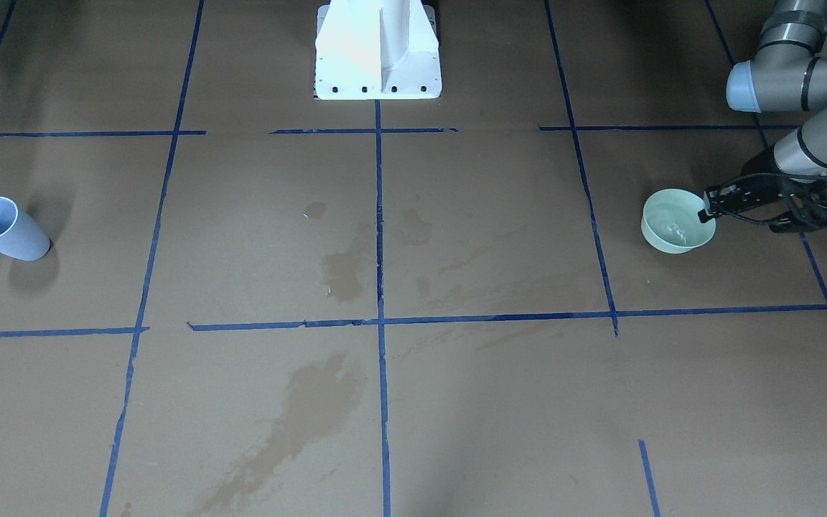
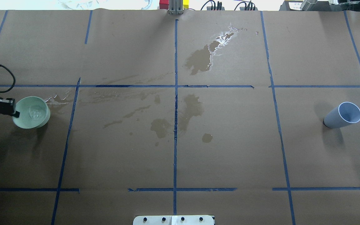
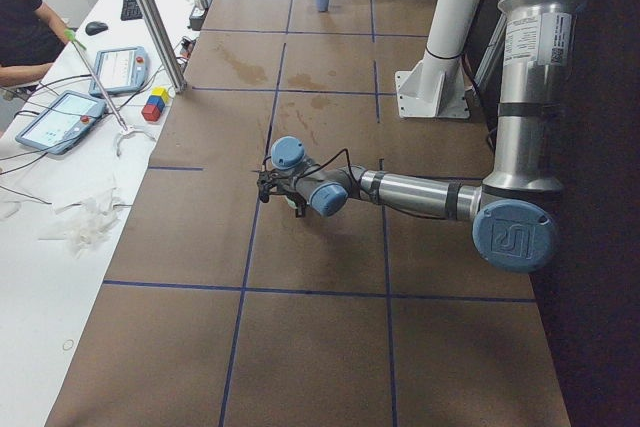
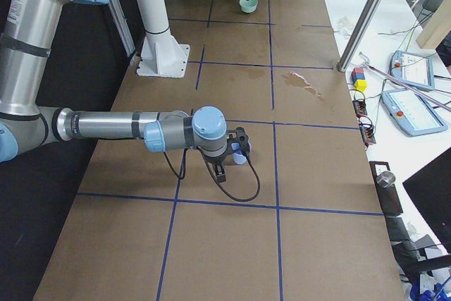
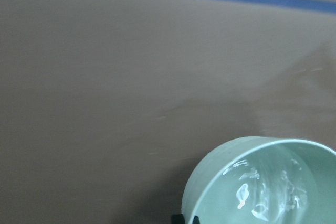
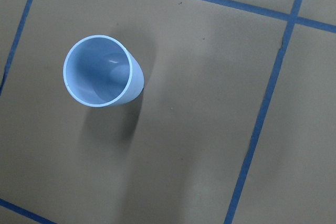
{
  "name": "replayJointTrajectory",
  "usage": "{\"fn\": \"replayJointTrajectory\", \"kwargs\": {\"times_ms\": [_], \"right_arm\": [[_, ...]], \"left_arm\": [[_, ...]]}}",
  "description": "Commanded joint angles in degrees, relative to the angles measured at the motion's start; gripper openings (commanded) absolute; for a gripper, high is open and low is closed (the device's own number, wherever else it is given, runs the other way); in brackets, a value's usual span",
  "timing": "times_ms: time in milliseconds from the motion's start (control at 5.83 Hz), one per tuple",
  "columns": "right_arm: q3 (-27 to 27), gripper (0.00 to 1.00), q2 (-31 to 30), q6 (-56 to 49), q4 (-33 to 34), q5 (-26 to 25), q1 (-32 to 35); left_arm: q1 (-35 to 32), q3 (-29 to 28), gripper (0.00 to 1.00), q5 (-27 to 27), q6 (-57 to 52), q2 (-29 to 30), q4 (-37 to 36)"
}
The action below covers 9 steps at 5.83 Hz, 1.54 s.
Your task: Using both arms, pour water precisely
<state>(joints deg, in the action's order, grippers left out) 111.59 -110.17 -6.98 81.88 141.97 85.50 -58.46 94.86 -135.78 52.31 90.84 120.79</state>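
Observation:
A pale green bowl (image 2: 31,112) sits at the table's left end, with water (image 5: 262,203) showing as a glossy sheen inside it. My left gripper (image 2: 15,113) is shut on the bowl's (image 1: 675,230) near rim, and its black fingertips (image 5: 185,219) pinch the wall. A light blue cup (image 2: 339,117) stands empty at the right end. The right wrist view looks down on the cup (image 6: 102,72) from well above. My right gripper (image 4: 217,163) shows only in the exterior right view, hanging over the cup's area. It is open.
Dark wet stains (image 2: 200,59) mark the brown paper around the middle, and another stain (image 1: 313,409) lies near the operators' side. Blue tape lines (image 2: 176,125) grid the table. The white pedestal (image 1: 377,50) stands at the robot's edge. Tablets (image 4: 412,111) and a person (image 3: 20,27) are beside the table.

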Motion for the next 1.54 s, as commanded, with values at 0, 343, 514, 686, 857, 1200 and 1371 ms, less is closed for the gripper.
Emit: {"fn": "replayJointTrajectory", "kwargs": {"times_ms": [0, 343, 514, 686, 857, 1200, 1371], "right_arm": [[0.03, 1.0, -0.04, -0.66, -0.05, 0.24, -0.07], [-0.05, 1.0, -0.13, -0.58, 0.12, 0.33, -0.07], [0.03, 1.0, -0.48, -0.58, 0.04, 0.33, -0.07], [0.03, 1.0, -0.74, -0.84, -1.79, 0.33, -0.07], [0.03, 1.0, -1.35, -0.84, -3.64, 0.33, -0.07], [-0.05, 1.0, -1.62, -0.75, -3.65, -0.28, -0.07], [-0.05, 1.0, -2.23, -0.4, -3.57, -0.55, -0.07]], "left_arm": [[5.33, 3.22, 0.0, -0.01, 10.55, 6.5, -0.47], [12.81, 2.88, 0.0, 0.69, 16.67, 14.23, -0.91], [16.41, 2.35, 0.0, 0.87, 20.86, 18.97, -3.26], [17.41, 2.26, 0.0, 2.52, 21.51, 23.8, -8.07], [22.72, 0.78, 0.0, 10.45, 21.69, 28.55, -10.47], [24.36, -7.45, 0.0, 13.79, 21.78, 37.79, -12.34], [24.97, -9.67, 0.0, 14.57, 23.0, 39.48, -11.99]]}}
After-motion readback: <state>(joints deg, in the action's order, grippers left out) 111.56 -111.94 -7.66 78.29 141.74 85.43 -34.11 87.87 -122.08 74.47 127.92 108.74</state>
